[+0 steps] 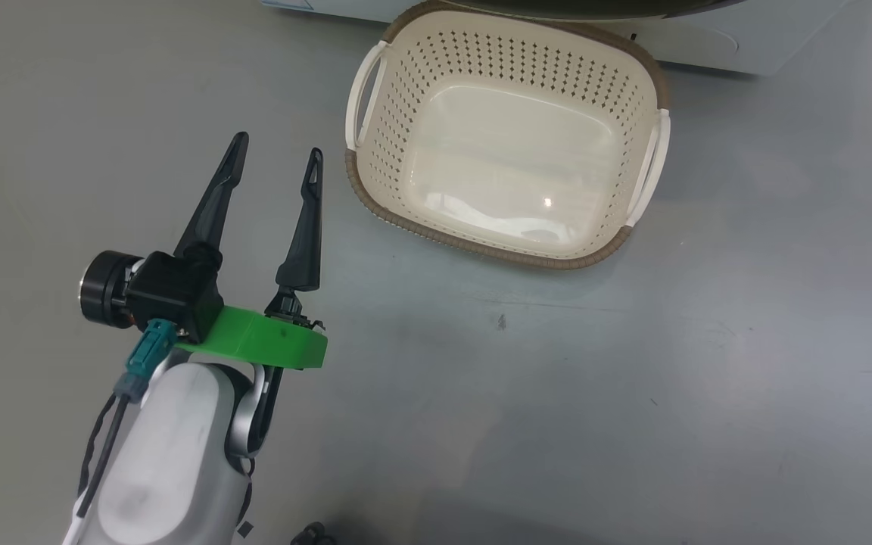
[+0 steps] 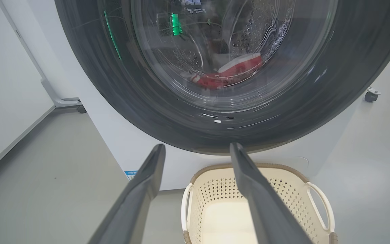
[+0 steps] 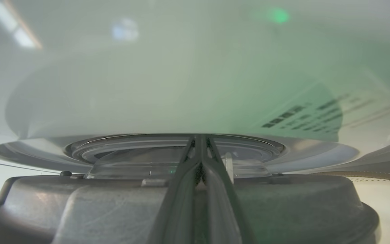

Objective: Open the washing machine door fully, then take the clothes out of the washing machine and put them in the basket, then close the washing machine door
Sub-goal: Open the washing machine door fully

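Washing machine door (image 2: 147, 112), large and round with a wide glossy black rim and a bulging clear glass centre, covers the mouth of the big white front-loading washing machine (image 2: 113, 142). Whether it is latched or slightly ajar cannot be told. Through the glass, red and white clothes (image 2: 230, 73) lie low in the perforated steel drum (image 2: 249, 37), with the door between them and the grippers. A small blue sticker (image 2: 131, 174) marks the lower front of the machine.

Directly below the door, on the grey floor (image 1: 633, 378), stands the small cream perforated plastic basket (image 1: 398, 113) with a brown woven-look rim and two pale side handles. It is upright and empty, its far rim close to the machine's base.

Left gripper (image 1: 278, 147), on a green plastic mount (image 1: 262, 341), hangs over the floor near the basket's left handle. Its two long dark fingers are spread wide and hold nothing. In the left wrist view they point towards the door's lower rim, one finger crossing the basket.

Right gripper (image 3: 200, 142): fingers pressed together with nothing between them, lying over a grey moulded surface (image 3: 80, 203). A clear glass bulge (image 3: 130, 166) lies beyond, and a blurred white panel bearing a dark printed label (image 3: 300, 118) lies above. Contact cannot be told.

Surroundings, left wrist view: a small castor (image 2: 371, 96) at the right, a white wheeled frame leg (image 2: 58, 100) and white wall panel (image 2: 5, 84) at the left.
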Motion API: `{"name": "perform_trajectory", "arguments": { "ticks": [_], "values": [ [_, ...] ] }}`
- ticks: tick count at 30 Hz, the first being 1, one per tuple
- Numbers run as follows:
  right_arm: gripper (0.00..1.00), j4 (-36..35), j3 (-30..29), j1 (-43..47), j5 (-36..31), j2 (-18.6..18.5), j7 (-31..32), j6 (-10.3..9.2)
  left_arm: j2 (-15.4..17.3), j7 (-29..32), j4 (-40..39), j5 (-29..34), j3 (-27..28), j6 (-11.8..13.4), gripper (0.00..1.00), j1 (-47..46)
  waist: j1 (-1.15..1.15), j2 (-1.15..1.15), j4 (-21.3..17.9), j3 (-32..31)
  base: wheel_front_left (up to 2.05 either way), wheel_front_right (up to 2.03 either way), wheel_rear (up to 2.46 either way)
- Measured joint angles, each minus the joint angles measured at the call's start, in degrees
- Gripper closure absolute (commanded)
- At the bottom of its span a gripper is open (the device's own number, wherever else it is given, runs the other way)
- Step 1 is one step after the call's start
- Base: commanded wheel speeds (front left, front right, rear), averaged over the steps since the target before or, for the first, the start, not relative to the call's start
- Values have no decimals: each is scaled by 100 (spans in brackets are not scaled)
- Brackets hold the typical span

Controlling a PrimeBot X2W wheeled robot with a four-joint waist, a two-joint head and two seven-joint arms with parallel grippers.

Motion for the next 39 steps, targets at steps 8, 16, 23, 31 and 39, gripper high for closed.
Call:
{"name": "perform_trajectory", "arguments": {
  "ticks": [8, 16, 23, 31, 39],
  "values": [
    [100, 141, 3, 141, 230, -9, 348, 194, -2, 0, 35, -1, 9, 24, 0, -1, 0, 0, -45, -152, 0, 0, 0],
    [100, 180, 34, 389, 421, -9, 676, 364, -2, 0, 73, -1, 2, 25, 0, 5, 0, 0, -90, -330, 0, 0, 0],
    [100, 238, 48, 661, 575, 9, 937, 474, -2, 0, 137, 0, -18, 33, 0, 23, 0, 0, -133, -539, 0, 0, 0],
    [100, 266, 85, 1045, 734, 108, 1178, 579, -1, 0, 253, 18, -29, 31, 0, 166, 0, 0, -194, -815, 0, 0, 0],
    [100, 282, 136, 1472, 879, 265, 1388, 679, -1, 0, 354, 96, -44, 13, 0, 328, -1, 0, -260, -1137, 0, 0, 0]
  ]
}}
